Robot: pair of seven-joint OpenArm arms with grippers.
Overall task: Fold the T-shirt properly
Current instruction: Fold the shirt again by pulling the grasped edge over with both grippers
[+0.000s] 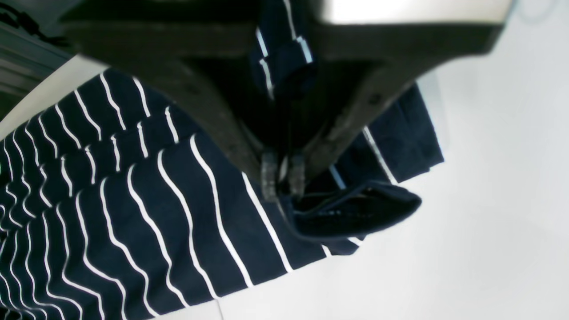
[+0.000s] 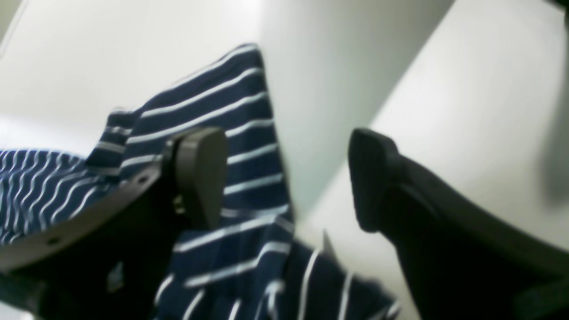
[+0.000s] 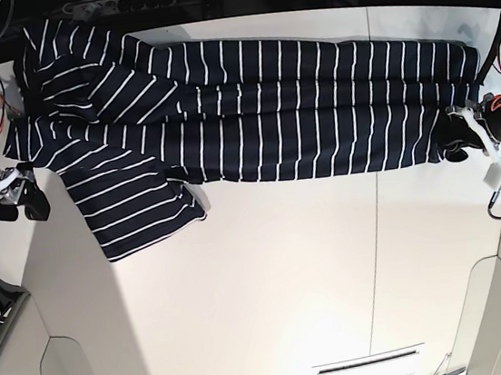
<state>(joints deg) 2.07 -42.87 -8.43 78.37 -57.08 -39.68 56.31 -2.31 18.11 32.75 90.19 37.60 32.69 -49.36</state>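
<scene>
The T-shirt (image 3: pixel 250 105), dark navy with thin white stripes, lies stretched along the far side of the white table (image 3: pixel 271 276). A sleeve flap (image 3: pixel 140 215) points toward the front. At the shirt's right end, my left gripper (image 3: pixel 453 137) is shut on the shirt's edge. In the left wrist view its fingertips (image 1: pixel 269 178) pinch the fabric, a folded hem (image 1: pixel 355 213) hangs beside them, and striped cloth (image 1: pixel 155 200) spreads to the left. My right gripper (image 3: pixel 22 199) stands at the shirt's left end. In the right wrist view this gripper (image 2: pixel 284 178) is wide open, and the striped fabric (image 2: pixel 249 133) lies under and beside one finger (image 2: pixel 200 173), not gripped.
A white sheet (image 3: pixel 369 367) lies at the table's front edge. Seams cross the tabletop, with rounded cut-outs at the front left (image 3: pixel 81 373) and front right (image 3: pixel 493 304).
</scene>
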